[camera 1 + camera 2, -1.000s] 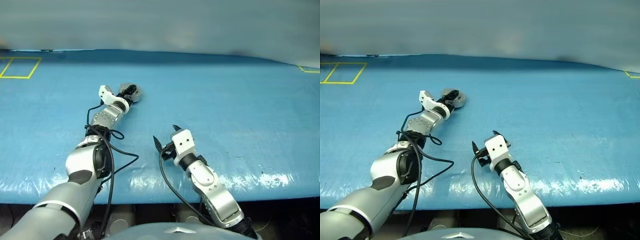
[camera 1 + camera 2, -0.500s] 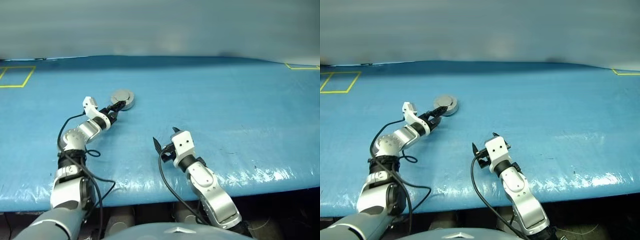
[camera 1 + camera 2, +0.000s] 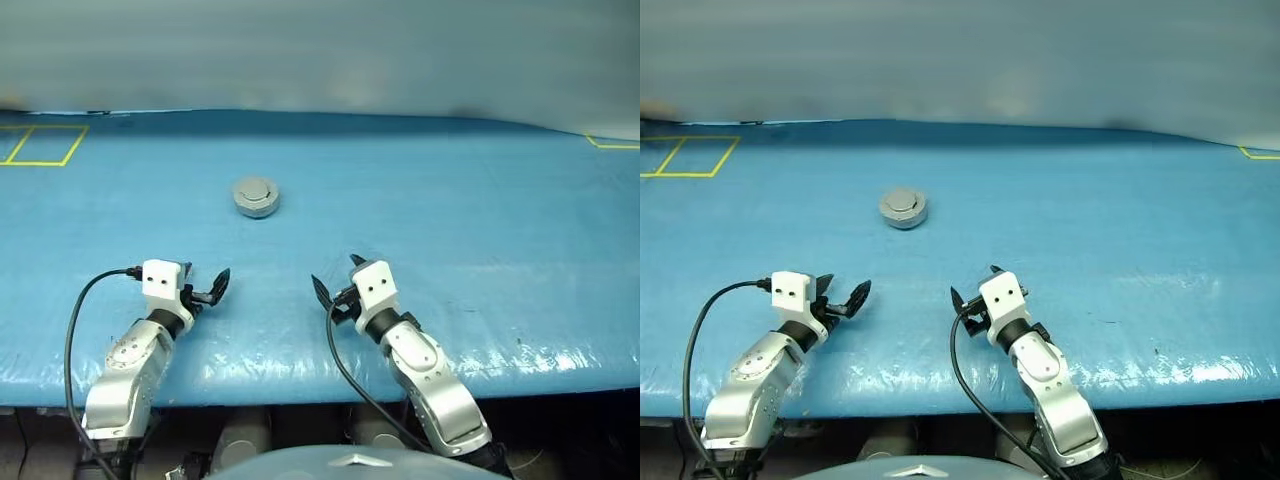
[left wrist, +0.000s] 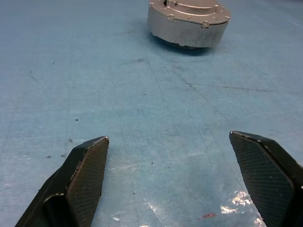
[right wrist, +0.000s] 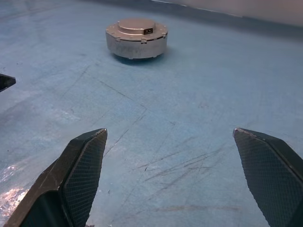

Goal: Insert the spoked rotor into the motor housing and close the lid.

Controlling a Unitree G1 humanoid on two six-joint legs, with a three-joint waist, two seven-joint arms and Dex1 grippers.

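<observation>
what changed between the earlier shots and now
The left gripper was stretched out at the motor housing a second ago. It has since let go and pulled back to the near edge of the blue table, open and empty. The housing now stands alone with its lid closed. The right gripper stayed open near the table edge, and the housing stayed where it was.

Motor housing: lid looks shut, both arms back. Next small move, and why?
Probably none beyond holding both arms where they are. The motor housing sits on the blue table with its lid flat on top, no rotor outside it. Left gripper and right gripper are open, empty, well short of it.
</observation>
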